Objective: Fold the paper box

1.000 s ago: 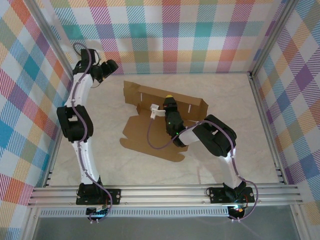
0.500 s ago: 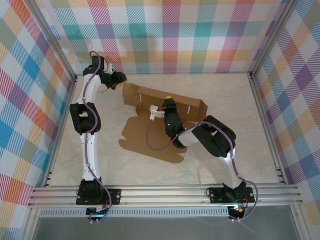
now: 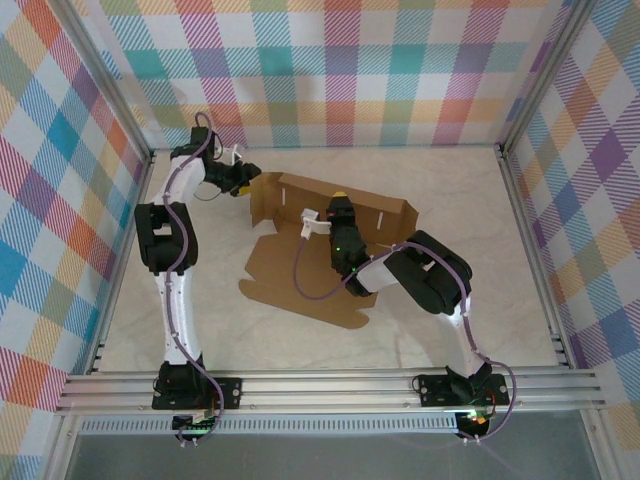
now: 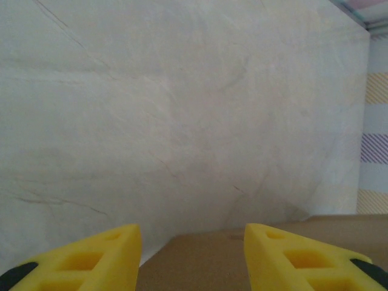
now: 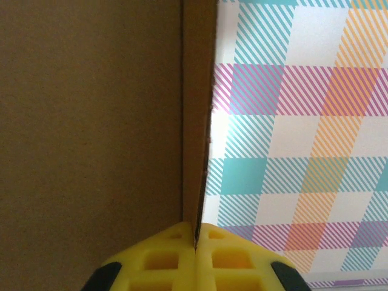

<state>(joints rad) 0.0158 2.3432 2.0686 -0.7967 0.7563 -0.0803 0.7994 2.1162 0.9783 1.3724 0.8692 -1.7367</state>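
Note:
The paper box (image 3: 300,265) is a brown cardboard sheet lying mid-table, its back wall raised upright. My right gripper (image 3: 340,203) is shut on the top edge of that wall. The right wrist view shows the cardboard edge (image 5: 197,121) running straight down into the closed yellow fingers of my right gripper (image 5: 195,233). My left gripper (image 3: 240,182) is at the left end flap of the box, near the back left corner. In the left wrist view my left gripper (image 4: 193,242) has its fingers apart, and a brown cardboard face (image 4: 206,260) lies between and below them.
Plaid walls (image 3: 350,70) close in the back and both sides. Aluminium rails (image 3: 330,385) run along the near edge by the arm bases. The pale marbled table (image 3: 470,220) lies bare to the right of the box and in front of it.
My left arm has swung right from the back left corner to the box's left end flap, and its jaws have narrowed. The right gripper has held still, but the box's left end flap has moved inward.

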